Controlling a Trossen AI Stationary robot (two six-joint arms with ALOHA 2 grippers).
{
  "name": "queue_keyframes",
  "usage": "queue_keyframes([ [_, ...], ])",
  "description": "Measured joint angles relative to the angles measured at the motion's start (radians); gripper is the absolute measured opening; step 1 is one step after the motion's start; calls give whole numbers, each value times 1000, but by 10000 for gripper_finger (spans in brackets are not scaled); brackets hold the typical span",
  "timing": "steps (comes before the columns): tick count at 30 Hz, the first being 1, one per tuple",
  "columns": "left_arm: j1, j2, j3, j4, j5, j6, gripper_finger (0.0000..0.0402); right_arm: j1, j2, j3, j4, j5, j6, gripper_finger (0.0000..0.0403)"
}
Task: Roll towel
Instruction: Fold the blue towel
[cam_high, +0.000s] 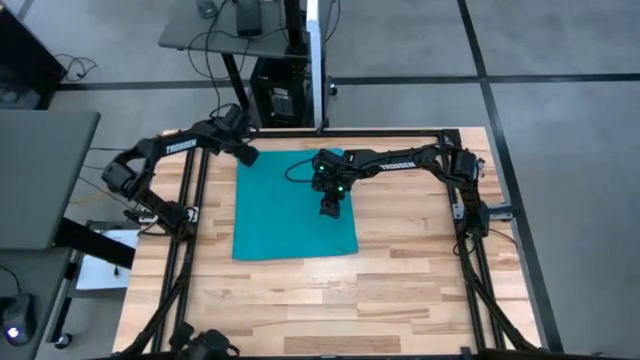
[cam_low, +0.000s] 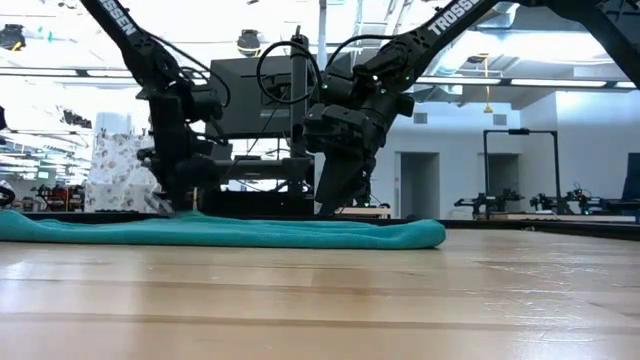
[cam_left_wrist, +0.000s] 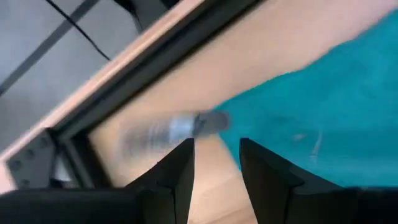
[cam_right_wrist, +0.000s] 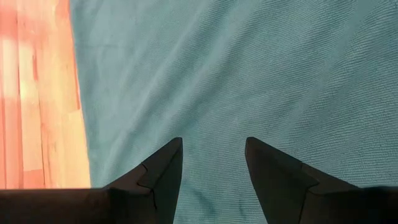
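Starting at the left, the left gripper (cam_high: 247, 156) sits at the far left corner of the teal towel (cam_high: 285, 215), which lies flat and unrolled on the wooden table (cam_high: 400, 290), a little left of centre, its long sides running from far to near. In the left wrist view the two dark fingers (cam_left_wrist: 177, 177) stand a narrow gap apart with nothing between them, and the towel's corner lies just ahead of the tips, over bare wood. In the low view that arm comes down to the cloth's left part, though whether its tips touch the fabric I cannot tell. Further right, the right gripper (cam_high: 329, 205) hangs over the towel's right half, well inside the right edge; its fingers (cam_right_wrist: 161, 174) are parted, empty, and angled down at the weave, with the towel's edge and wood showing off to one side. No fold or roll has begun, so the step in hand looks like taking hold of one short end. Doing it well probably means moving the right gripper out to the far right corner to match the left, pinching only the top layer at both corners, lifting evenly, and turning the edge over tightly so the roll starts straight rather than skewed.
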Motion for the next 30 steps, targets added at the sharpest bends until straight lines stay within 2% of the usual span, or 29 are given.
queue_keyframes([
  [7, -11, -2, 79, -132, 202, 13, 111, 1, 0, 0, -34, 0, 3, 168],
  [11, -37, -17, 95, -292, 401, 59, 111, 1, -16, 0, -101, 1, -14, 168],
  [15, -125, -79, 96, -390, 591, 62, 111, 4, -85, 0, -146, 5, -58, 168],
  [21, -397, -284, 26, -459, 622, -117, 111, 51, -191, 0, -263, 187, -162, 168],
  [26, -636, -440, -145, -309, 613, -477, 111, 98, -171, -7, -258, 199, -102, 168],
  [30, -781, -466, -280, -196, 607, -674, 111, 137, -140, -66, -206, 191, -116, 168],
])
